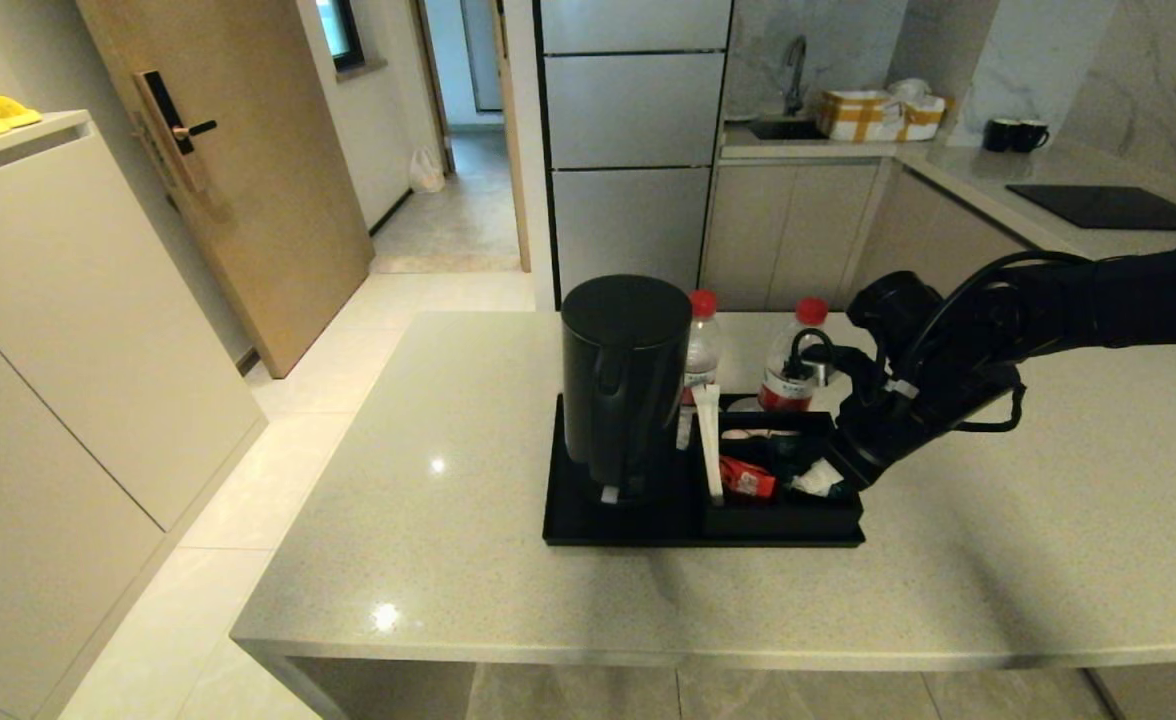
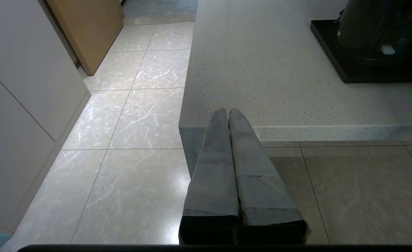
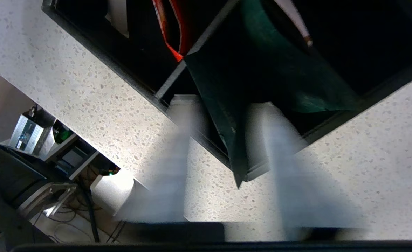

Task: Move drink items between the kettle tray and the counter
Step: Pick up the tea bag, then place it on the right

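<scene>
Over the right end of the tray (image 1: 588,528), my right gripper (image 3: 223,105) reaches down into the sachet box (image 1: 783,517). Its fingers (image 3: 183,115) are spread apart on either side of the green sachet (image 3: 262,80), which leans at the box corner with its edge between them; I cannot tell if they touch it. The kettle (image 1: 623,385) stands on the tray's left half. Two bottles (image 1: 793,365) stand behind the box. The tray sits in the middle of the counter (image 1: 448,540). My left gripper (image 2: 228,117) is held nearly level, closed and empty, higher than the counter's top.
</scene>
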Controlling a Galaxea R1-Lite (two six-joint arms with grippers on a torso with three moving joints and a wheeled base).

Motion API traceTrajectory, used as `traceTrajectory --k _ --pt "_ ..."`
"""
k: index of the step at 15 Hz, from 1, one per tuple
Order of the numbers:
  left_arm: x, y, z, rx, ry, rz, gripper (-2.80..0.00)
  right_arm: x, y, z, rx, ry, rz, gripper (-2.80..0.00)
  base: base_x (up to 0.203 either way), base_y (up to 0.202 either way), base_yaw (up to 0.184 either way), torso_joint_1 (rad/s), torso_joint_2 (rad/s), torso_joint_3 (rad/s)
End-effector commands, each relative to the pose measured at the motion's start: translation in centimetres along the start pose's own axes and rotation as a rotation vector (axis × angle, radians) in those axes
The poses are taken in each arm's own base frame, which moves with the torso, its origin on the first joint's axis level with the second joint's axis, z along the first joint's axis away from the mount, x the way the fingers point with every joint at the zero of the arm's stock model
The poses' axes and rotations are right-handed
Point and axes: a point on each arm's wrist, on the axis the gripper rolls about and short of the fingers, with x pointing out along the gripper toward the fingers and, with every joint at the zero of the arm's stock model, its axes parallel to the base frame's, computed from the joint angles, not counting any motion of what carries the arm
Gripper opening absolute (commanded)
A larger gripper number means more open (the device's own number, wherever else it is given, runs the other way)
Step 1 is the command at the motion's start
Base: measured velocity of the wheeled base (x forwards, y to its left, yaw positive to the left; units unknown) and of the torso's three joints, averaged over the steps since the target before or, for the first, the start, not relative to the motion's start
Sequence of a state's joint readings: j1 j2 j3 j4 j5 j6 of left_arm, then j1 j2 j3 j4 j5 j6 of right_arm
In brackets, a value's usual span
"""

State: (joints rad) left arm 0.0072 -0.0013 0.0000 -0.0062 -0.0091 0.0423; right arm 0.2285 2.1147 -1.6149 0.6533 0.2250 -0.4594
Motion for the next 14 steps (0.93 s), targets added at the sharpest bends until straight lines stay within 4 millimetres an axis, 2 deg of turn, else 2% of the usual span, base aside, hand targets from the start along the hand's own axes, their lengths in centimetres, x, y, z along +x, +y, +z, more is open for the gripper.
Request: traceTrajectory --k 1,6,9,11,13,14 --pt "0.0 0.0 0.0 0.001 0.001 0.000 -2.80 -0.6 0.0 0.1 -0.002 -0.013 -0.006 -2.80 0.000 0.000 0.000 0.000 0.00 0.000" --pt "0.0 0.0 0.0 0.001 0.001 0.000 -2.80 -1.7 0.2 0.0 0.001 -0.027 -0.014 -2.80 0.000 0.000 0.000 0.000 0.00 0.000" --pt "0.0 0.0 0.0 0.001 0.001 0.000 -2.80 -5.6 0.4 1.6 0.050 -0.142 -0.072 -2.80 0.000 0.000 0.000 0.000 0.00 0.000" --pt "0.0 0.0 0.0 0.001 0.001 0.000 -2.80 -9.3 -0.6 2.2 0.177 -0.231 -0.174 -2.80 0.000 0.000 0.000 0.000 0.00 0.000" --pt "0.0 0.0 0.0 0.001 0.001 0.000 -2.80 -11.9 -2.1 1.4 0.372 -0.272 -0.290 -2.80 0.000 0.000 0.000 0.000 0.00 0.000" --pt "0.0 0.0 0.0 0.001 0.001 0.000 -2.80 -12.5 -2.7 0.8 0.474 -0.275 -0.353 -2.80 0.000 0.000 0.000 0.000 0.00 0.000"
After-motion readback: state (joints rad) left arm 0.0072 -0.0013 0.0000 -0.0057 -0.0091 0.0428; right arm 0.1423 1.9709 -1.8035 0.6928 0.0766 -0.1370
